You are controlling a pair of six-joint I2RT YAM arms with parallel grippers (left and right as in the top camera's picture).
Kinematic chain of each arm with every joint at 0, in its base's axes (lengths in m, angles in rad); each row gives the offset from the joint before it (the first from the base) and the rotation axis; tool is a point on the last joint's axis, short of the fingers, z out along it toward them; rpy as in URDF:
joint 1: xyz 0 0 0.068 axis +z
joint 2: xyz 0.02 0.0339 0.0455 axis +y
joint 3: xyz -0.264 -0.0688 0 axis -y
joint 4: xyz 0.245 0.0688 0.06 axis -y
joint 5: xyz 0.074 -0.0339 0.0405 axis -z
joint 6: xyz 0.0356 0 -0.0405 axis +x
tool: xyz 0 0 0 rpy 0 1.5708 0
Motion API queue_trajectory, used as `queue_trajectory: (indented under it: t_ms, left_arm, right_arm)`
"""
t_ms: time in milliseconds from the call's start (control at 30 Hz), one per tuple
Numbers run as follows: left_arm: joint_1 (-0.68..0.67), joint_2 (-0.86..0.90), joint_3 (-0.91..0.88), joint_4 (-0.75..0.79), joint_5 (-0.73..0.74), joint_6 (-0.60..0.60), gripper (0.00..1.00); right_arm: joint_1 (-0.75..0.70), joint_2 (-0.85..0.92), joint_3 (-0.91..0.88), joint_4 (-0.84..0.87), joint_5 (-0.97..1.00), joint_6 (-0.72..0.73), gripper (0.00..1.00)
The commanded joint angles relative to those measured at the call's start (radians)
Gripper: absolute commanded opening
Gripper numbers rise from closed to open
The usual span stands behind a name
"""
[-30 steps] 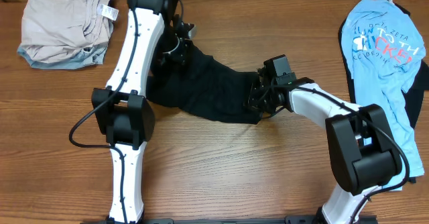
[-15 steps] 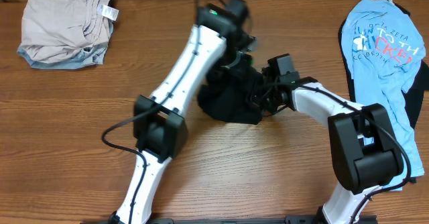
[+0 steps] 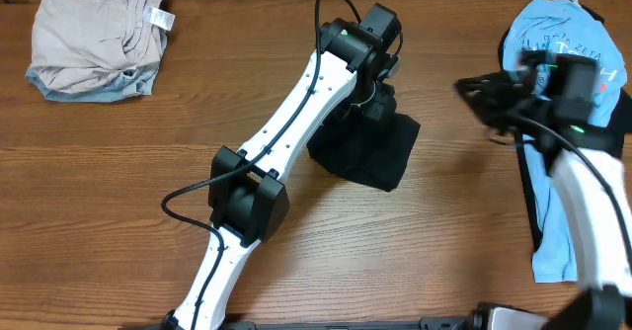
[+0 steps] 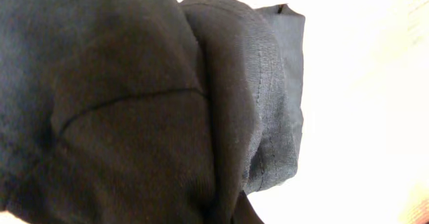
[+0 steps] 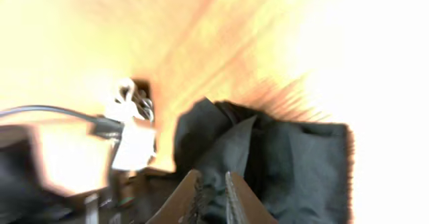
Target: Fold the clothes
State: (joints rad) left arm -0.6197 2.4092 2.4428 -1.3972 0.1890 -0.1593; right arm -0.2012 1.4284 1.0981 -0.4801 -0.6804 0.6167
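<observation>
Black garment under left tool, apart from right tool.

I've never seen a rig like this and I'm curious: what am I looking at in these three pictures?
These are two white robot arms at a wooden table, set to fold clothes. One picture looks straight down from above. The other two come from a camera on each wrist. The left gripper is above the table, over a folded black garment mid-table. Its camera sees mostly that cloth, which the gripper holds. The right gripper is raised and blurred, and appears to hold nothing. A folded grey garment lies at the far left, and a blue printed T-shirt on the right.
</observation>
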Motion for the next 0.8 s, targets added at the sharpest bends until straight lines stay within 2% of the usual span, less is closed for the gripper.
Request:
queue_trajectory:
  t_ms: [0,33,100,167,300,767]
  left_arm:
    - [-0.011,0.035,0.024,0.021,0.014,-0.021,0.06]
    - [-0.017,0.041,0.024,0.026,0.030,-0.021,0.16]
    - [-0.031,0.055,0.024,0.027,0.055,-0.021,0.54]
    - [-0.048,0.069,0.024,0.025,0.067,-0.018,1.00]
    - [-0.087,0.074,0.025,0.034,0.074,0.006,1.00]
    - [-0.216,0.074,0.025,0.040,0.074,0.032,1.00]
  right_arm:
    - [-0.056,-0.066,0.010,-0.041,-0.039,-0.053,0.20]
    - [-0.073,-0.079,0.010,-0.055,-0.040,-0.068,0.23]
    - [-0.103,-0.100,0.010,-0.084,-0.040,-0.083,0.30]
    - [-0.127,-0.113,0.010,-0.107,-0.040,-0.102,0.34]
    - [-0.174,-0.121,0.010,-0.121,-0.060,-0.121,0.38]
    - [-0.397,-0.121,0.010,-0.129,-0.232,-0.181,0.41]
